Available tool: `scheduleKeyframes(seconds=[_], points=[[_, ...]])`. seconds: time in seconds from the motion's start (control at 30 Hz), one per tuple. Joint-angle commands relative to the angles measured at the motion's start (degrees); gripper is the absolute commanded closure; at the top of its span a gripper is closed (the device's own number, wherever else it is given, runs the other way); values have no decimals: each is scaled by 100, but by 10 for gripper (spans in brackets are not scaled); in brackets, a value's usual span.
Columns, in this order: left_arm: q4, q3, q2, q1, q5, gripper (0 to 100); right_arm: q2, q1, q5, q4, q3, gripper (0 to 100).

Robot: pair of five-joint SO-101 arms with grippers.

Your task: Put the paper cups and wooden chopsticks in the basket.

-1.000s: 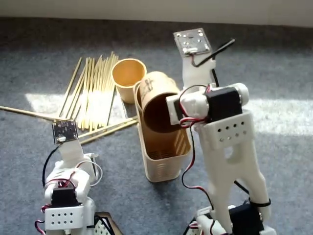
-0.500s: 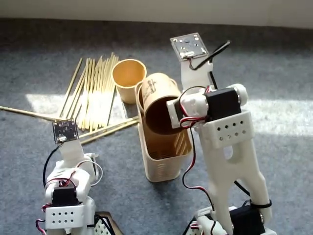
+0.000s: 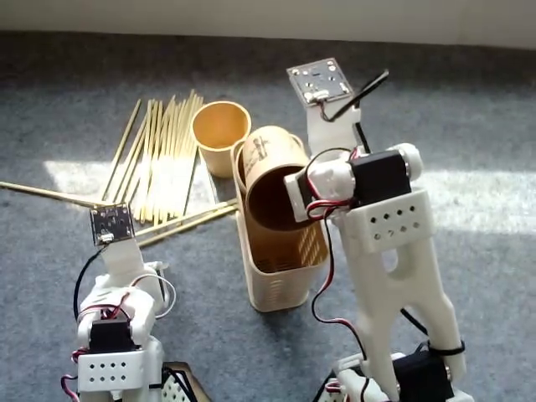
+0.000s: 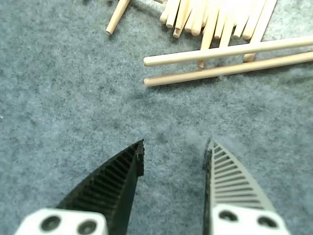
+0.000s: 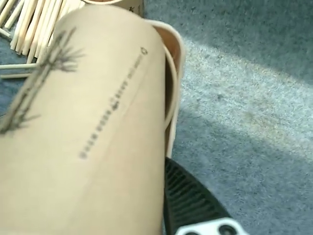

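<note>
A brown paper cup (image 3: 268,176) lies tilted on its side over the mouth of the cream basket (image 3: 285,285), and my right gripper (image 3: 289,191) is shut on it. Up close the cup (image 5: 83,122) has the black finger (image 5: 188,196) pressed against its side, with the basket rim (image 5: 177,63) just behind. A second paper cup (image 3: 219,130) stands upright against the basket's far left corner. Several wooden chopsticks (image 3: 159,159) lie spread to the left of it. My left gripper (image 4: 173,147) hangs open over bare carpet, a short way from two chopsticks (image 4: 230,61) that lie crosswise.
Grey carpet (image 3: 469,126) covers the whole floor, with a sunlit band across the middle. One long chopstick (image 3: 50,194) sticks out toward the left edge. The left arm (image 3: 113,285) sits at the near left, and the right arm's base (image 3: 394,318) at the near right.
The right arm's wrist has shifted slightly to the left with the cup still in its grip over the basket. The left arm has not moved.
</note>
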Motion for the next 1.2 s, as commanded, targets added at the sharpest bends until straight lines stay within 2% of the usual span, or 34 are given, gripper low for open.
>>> scheduleKeyframes(seconds=[0.0,0.33,0.7,1.17], points=[[18,101,-4,84,-26,786,470,75,185,180,119,993],[18,101,-4,84,-26,786,233,-4,88,180,-2475,988],[18,101,-4,84,-26,786,-1376,13,343,180,-2413,988],[18,101,-4,84,-26,786,-1288,-13,308,180,-734,993]])
